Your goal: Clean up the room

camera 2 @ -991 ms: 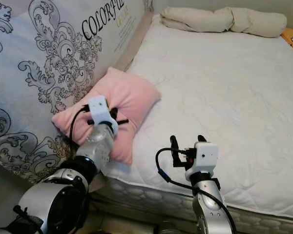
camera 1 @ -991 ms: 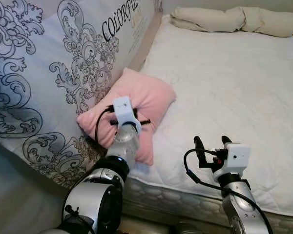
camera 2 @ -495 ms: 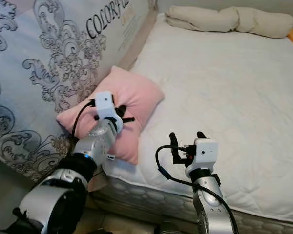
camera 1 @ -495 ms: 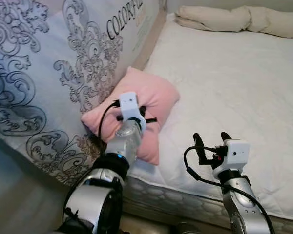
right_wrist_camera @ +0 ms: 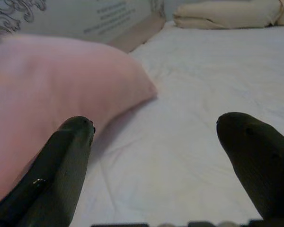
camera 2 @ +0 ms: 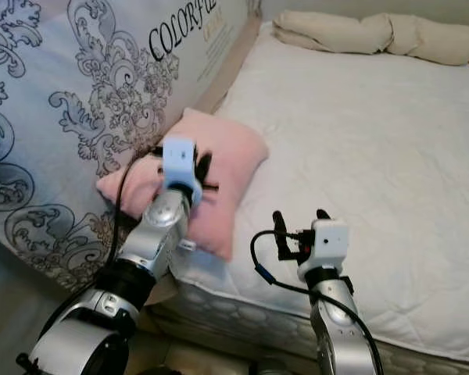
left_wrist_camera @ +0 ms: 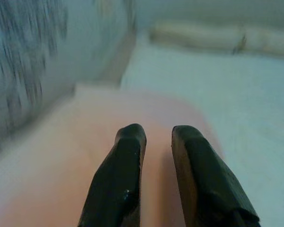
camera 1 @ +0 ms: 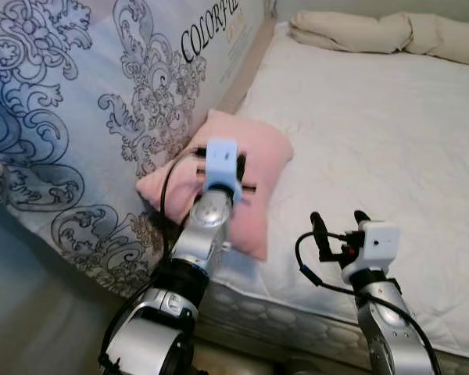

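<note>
Pink pillow [camera 1: 258, 168] against patterned mattress [camera 1: 78, 117]; left tool [left_wrist_camera: 157, 142] narrow above it, right tool [right_wrist_camera: 156, 137] wide.

A pillow [camera 1: 254, 160] lies at the bed's [camera 1: 391, 133] left edge, against a propped mattress [camera 1: 86, 101]. A rolled blanket [camera 1: 375, 33] lies at the far end.

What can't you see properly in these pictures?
- Whether the left gripper grips the pink pillow: its narrow gap shows pink, but the left wrist view is blurred.
- The pillow's lower left part: the left arm hides it in the eye views.
- The printed word on the patterned mattress: the top edge cuts it off.
</note>
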Controlling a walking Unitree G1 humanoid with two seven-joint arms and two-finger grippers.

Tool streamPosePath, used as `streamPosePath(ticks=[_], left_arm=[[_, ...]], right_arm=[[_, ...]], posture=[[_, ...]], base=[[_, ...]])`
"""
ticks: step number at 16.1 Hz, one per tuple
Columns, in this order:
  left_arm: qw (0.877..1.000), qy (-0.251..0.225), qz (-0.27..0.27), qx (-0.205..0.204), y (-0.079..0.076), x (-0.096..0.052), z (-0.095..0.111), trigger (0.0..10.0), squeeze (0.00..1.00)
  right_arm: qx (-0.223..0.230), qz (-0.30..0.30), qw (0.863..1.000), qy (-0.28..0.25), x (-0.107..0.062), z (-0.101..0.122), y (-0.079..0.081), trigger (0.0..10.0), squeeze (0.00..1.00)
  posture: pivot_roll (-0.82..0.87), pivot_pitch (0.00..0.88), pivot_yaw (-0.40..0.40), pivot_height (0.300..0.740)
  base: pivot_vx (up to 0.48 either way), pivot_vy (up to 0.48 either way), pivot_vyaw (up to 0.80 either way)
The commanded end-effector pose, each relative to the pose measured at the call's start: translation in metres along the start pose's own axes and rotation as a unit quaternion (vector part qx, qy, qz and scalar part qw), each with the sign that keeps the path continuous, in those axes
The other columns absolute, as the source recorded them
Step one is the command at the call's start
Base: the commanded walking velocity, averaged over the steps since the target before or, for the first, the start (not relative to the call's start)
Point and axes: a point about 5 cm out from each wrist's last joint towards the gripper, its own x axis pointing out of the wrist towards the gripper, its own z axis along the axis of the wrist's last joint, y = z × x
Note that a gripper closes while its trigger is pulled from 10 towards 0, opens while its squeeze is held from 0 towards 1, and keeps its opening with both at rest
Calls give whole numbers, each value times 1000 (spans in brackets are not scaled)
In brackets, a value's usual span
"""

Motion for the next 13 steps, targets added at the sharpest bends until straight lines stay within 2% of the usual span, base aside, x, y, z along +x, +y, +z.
streamPosePath(ticks=[1, 5, 8, 9, 10, 11, 12, 13], left_arm=[[1000, -8, -8, -3, -9, -4, 1, 10000, 1000], [999, 19, -16, -26, -11, -16, -6, 10000, 1000], [999, 16, -26, -22, -11, -18, -3, 10000, 1000], [1000, -1, -19, -18, -3, -18, 2, 10000, 0], [1000, -23, -9, 15, 9, -20, 6, 10000, 0], [998, -51, -16, 14, 18, -24, 13, 10000, 0], [995, -94, -19, 39, 28, -30, 23, 10000, 0], [992, -117, -28, 44, 35, -34, 27, 10000, 0]], right_arm=[[6, -1, 1000, 4, 2, -1, -1, 10000, 188], [5, 2, 1000, 7, 2, -3, -1, 10000, 188], [6, 4, 1000, 9, 3, -3, 0, 10000, 188], [7, 4, 1000, 7, 4, -2, 0, 10000, 188], [8, 3, 1000, 3, 5, -1, 0, 10000, 188], [8, -4, 1000, -6, 5, 1, -2, 10000, 184], [4, -14, 1000, -18, 6, 5, -4, 10000, 188], [-1, -22, 999, -30, 6, 8, -6, 10000, 188]], posture=[[-150, 0, 10, 736], [-141, 6, 6, 736], [-135, 7, 5, 736], [-134, 7, 5, 736], [-129, 5, 7, 736], [-129, 5, 7, 736], [-123, 0, 8, 736], [-122, 0, 9, 736]], base=[[0, 0, 0], [0, 0, 0], [0, 0, 0], [0, 0, 0], [0, 0, 0], [0, 0, 0], [0, 0, 0], [0, 0, 0]])
